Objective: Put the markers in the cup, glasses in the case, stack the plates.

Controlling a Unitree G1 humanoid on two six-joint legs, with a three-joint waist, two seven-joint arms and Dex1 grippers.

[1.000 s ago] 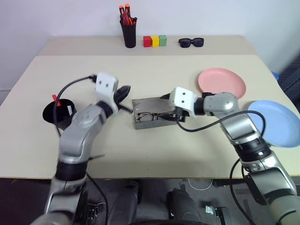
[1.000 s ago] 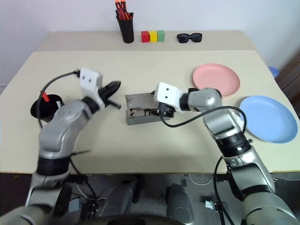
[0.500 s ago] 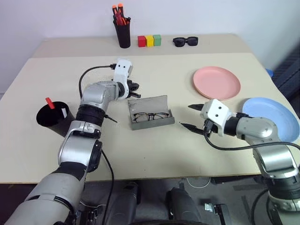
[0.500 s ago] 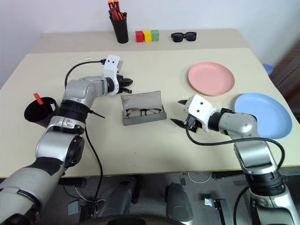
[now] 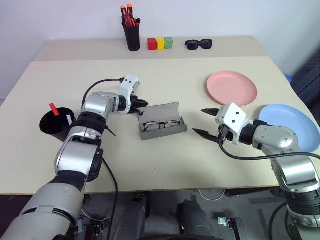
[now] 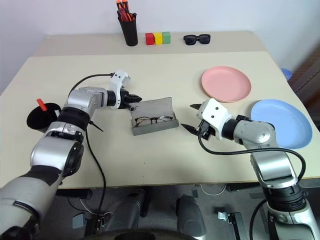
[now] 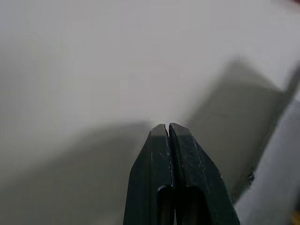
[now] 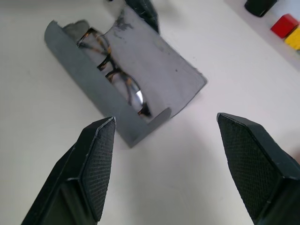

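Desk [image 5: 165,155]: blue plate [image 5: 295,127] at 3 o'clock, pink plate [image 5: 232,88] at 1, apart, unstacked; cup [image 5: 56,123] at 9 with markers [image 5: 53,109] inside. Case [image 5: 162,120] lying open at center, glasses [image 5: 161,124] inside. Left tool [image 5: 142,104] clenched, empty, by case's 10 o'clock corner; right tool [image 5: 206,122] released, empty, at case's 3.

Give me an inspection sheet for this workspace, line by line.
Surface: beige table, two joined tops.
Job's things: glasses in open case; red marker in cup; pink plate and blue plate lie apart.
Clutter: pen cup, three coloured blocks, sunglasses.
Grippers: left pincer shut beside case lid; right pincer open, empty.
Cables: black lead on left arm.
Surroundings: pale wall.
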